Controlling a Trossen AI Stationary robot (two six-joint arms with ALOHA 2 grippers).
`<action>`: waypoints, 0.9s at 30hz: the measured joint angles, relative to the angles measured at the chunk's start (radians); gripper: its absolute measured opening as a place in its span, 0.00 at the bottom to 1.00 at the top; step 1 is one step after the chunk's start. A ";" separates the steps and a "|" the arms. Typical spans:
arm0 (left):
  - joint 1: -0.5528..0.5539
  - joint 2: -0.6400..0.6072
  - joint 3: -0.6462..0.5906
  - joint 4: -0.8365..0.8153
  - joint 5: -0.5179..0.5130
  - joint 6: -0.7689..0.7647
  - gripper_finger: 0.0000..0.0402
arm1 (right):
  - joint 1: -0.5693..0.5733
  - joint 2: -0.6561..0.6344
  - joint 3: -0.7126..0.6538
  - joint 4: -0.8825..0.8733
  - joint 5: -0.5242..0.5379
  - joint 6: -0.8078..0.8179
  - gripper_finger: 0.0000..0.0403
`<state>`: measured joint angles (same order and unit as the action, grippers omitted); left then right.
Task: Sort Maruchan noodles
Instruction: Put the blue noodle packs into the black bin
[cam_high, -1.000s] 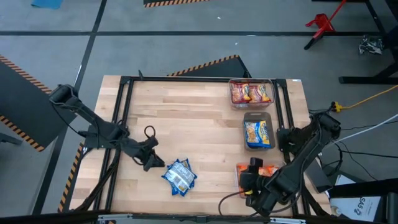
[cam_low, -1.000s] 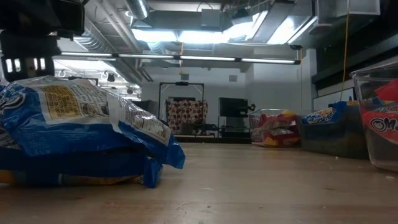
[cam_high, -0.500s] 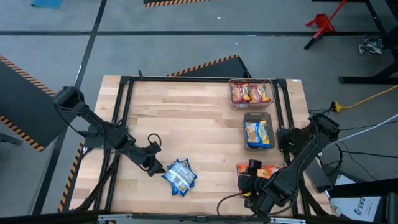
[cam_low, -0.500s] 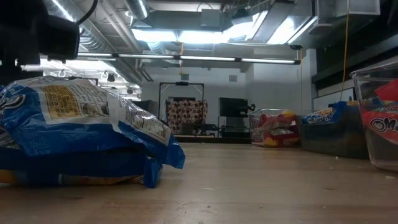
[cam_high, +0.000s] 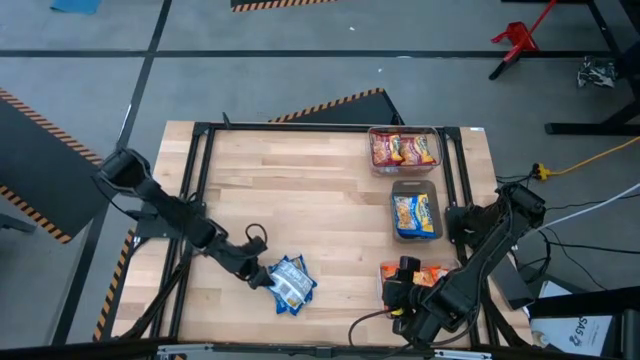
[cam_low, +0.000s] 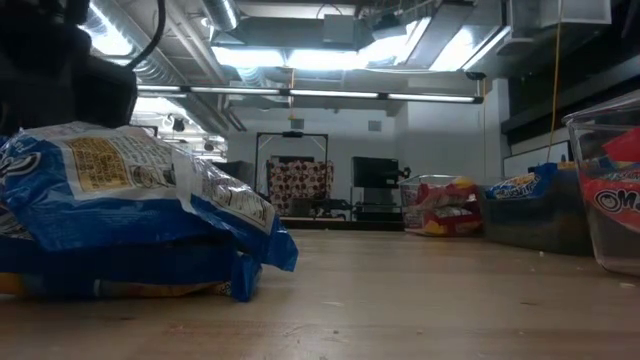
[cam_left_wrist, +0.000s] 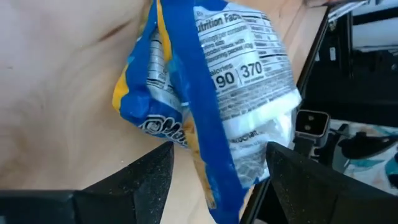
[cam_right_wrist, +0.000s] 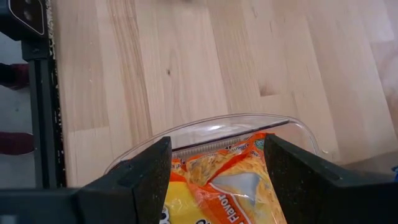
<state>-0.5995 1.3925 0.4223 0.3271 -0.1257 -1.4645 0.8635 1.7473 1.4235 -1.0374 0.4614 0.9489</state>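
Observation:
Two blue-and-yellow noodle packets (cam_high: 289, 283) lie stacked near the table's front edge, the upper one resting on the lower (cam_low: 130, 200). My left gripper (cam_high: 262, 276) is open at their left side. Its fingers stand on either side of the upper packet's end (cam_left_wrist: 214, 180). My right gripper (cam_high: 400, 285) hangs open over a clear bin (cam_right_wrist: 205, 127) at the front right. An orange packet (cam_right_wrist: 217, 180) lies in the bin below the gap between its fingers. My left gripper comes slanting down from the table's left, with the upper blue packet's end between its open fingers; whether a finger touches the packet I cannot tell. My right gripper points down over the orange packet; whether it touches it I cannot tell.
A clear bin with dark red packets (cam_high: 404, 150) stands at the far right. A bin with a blue-and-yellow packet (cam_high: 415, 214) stands behind the orange one. A black frame (cam_high: 300, 127) runs round the table. Bare wood (cam_high: 300, 190) lies in the middle.
My left gripper has come down and moved toward the table's near right, reaching the blue packets' left side. The packets have stayed where they were.

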 joint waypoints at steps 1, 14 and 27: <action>0.000 0.014 0.000 0.018 -0.001 -0.013 0.62 | 0.000 0.000 0.000 0.000 0.000 0.000 0.59; 0.013 0.148 0.001 0.215 -0.006 -0.215 0.48 | 0.000 0.000 0.000 -0.004 0.086 -0.015 0.59; 0.055 0.143 0.001 0.356 0.011 -0.340 0.03 | -0.044 0.000 0.000 -0.070 0.215 -0.018 0.59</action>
<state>-0.5445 1.5356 0.4229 0.6835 -0.1142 -1.8050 0.8199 1.7473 1.4235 -1.1078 0.6767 0.9312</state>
